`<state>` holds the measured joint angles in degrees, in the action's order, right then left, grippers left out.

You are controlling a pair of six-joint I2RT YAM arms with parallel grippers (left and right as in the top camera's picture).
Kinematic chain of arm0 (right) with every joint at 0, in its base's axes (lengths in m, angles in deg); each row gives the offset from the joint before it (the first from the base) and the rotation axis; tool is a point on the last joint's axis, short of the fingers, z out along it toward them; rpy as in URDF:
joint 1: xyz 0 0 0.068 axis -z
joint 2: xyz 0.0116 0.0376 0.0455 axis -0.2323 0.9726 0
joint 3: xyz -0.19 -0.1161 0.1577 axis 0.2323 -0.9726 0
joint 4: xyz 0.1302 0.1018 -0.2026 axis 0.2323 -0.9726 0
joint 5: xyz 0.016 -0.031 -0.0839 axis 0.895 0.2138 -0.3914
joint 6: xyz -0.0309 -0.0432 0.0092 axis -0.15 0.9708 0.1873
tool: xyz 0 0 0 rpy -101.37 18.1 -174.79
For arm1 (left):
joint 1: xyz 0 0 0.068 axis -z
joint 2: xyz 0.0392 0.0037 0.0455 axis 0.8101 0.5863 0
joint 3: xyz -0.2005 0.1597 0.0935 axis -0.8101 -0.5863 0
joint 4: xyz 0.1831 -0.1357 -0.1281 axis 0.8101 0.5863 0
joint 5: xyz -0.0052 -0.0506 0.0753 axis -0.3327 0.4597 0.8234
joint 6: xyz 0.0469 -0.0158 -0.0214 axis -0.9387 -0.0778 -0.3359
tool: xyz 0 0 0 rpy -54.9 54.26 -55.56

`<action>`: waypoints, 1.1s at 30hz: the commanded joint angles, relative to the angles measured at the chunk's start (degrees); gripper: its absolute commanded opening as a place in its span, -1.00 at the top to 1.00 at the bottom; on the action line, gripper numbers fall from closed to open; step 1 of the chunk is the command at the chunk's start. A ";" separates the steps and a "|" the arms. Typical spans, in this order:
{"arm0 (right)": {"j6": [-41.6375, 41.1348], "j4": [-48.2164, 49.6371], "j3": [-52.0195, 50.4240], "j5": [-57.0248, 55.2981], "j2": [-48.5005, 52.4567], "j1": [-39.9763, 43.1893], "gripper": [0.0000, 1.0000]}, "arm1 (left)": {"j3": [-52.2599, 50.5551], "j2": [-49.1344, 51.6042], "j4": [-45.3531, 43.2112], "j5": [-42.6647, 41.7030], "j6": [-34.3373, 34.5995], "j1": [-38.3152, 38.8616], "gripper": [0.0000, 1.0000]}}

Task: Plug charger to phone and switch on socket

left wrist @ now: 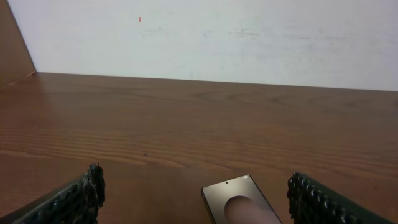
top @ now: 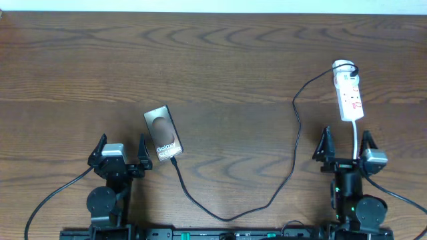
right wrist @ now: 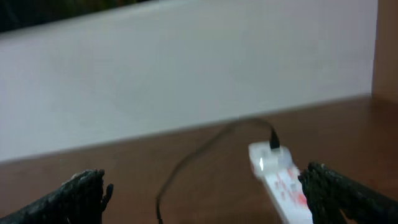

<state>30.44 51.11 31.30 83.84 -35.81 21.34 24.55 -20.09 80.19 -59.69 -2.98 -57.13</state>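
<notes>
From overhead, the phone [top: 163, 133] lies flat on the wooden table [top: 213, 53], slightly askew, its brownish screen showing a dark round shape and white lettering. The charger [top: 295, 133], a thin black cable, meets the phone's near short edge, loops away to the right of the phone and climbs to the far end of the socket [top: 349, 93]. Whether its tip is seated in the phone cannot be told. The socket, a white strip with red marks, lies well to the right of the phone and a little farther back. The left gripper [top: 121, 143] sits raised just to the left of the phone, its near corner beside one finger, jaws spread wide with nothing between them. The right gripper [top: 347, 137] sits well to the right of the phone, equally wide and empty

In the left wrist view, the phone's [left wrist: 239, 199] far end shows between the dark ribbed fingers [left wrist: 74, 199], nearer the right one, untouched

The right wrist view is blurred: the socket [right wrist: 280, 180] lies ahead beside the right finger, the charger [right wrist: 205, 146] plugged into its far end, and the fingers [right wrist: 336, 190] stand far apart, gripping nothing
</notes>
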 commanded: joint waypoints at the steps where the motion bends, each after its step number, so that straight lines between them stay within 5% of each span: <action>1: 1.60 -1.99 -0.48 -0.50 -0.59 -0.74 -0.99 | -0.76 -0.31 2.27 -0.39 -0.57 -0.33 -0.86; 11: 11.91 -9.27 -0.46 0.48 -0.59 -2.05 -0.99 | -0.76 -0.31 2.27 -0.39 -0.57 -0.33 -0.86; 33: 12.44 -9.16 -0.46 0.35 -0.57 -2.05 -0.99 | -0.76 -0.31 2.27 -0.39 -0.57 -0.33 -0.86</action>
<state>42.11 42.21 30.91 84.21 -35.98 19.68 24.55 -20.09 80.19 -59.69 -3.00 -57.13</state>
